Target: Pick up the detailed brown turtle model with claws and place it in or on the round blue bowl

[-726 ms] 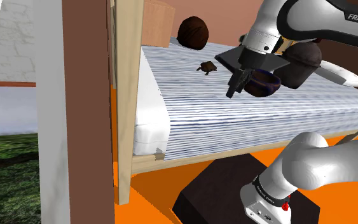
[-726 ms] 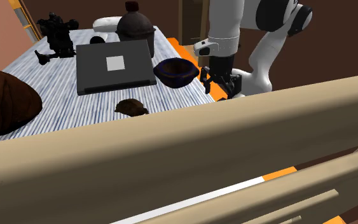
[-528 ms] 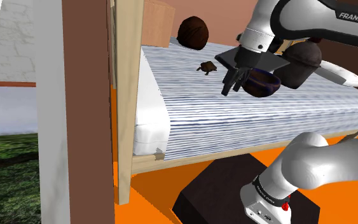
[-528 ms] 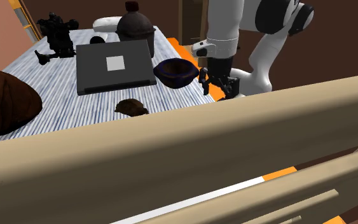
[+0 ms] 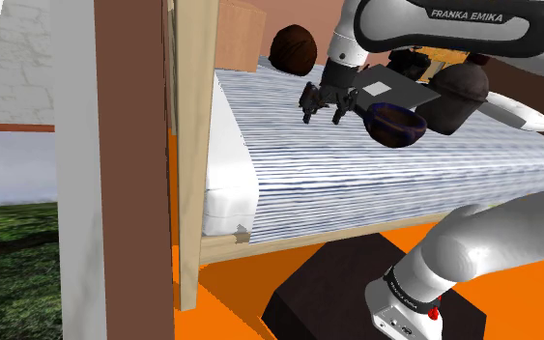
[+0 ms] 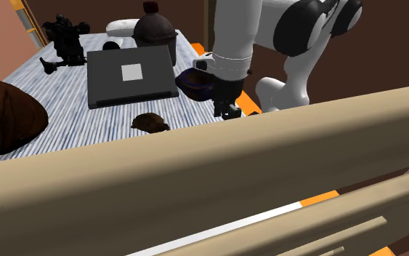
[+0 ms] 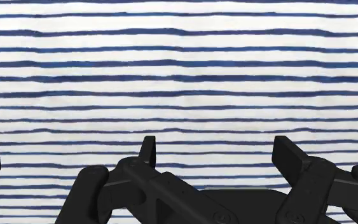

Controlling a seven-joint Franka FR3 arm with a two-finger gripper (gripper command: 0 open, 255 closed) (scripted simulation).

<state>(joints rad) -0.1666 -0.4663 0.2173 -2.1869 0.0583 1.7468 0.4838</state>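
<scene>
I count one turtle [image 6: 150, 121] and one blue bowl [image 5: 396, 122]. The second exterior view gives me the turtle on the striped bedcover [image 6: 65, 120], apart from the bowl, its long axis running across that picture; I cannot tell its head end. My gripper [image 7: 215, 149] hangs open over bare stripes, the bowl's edge beside it.

Bedroom, striped bed [image 5: 357, 184], wooden frame [image 5: 192, 145]
</scene>
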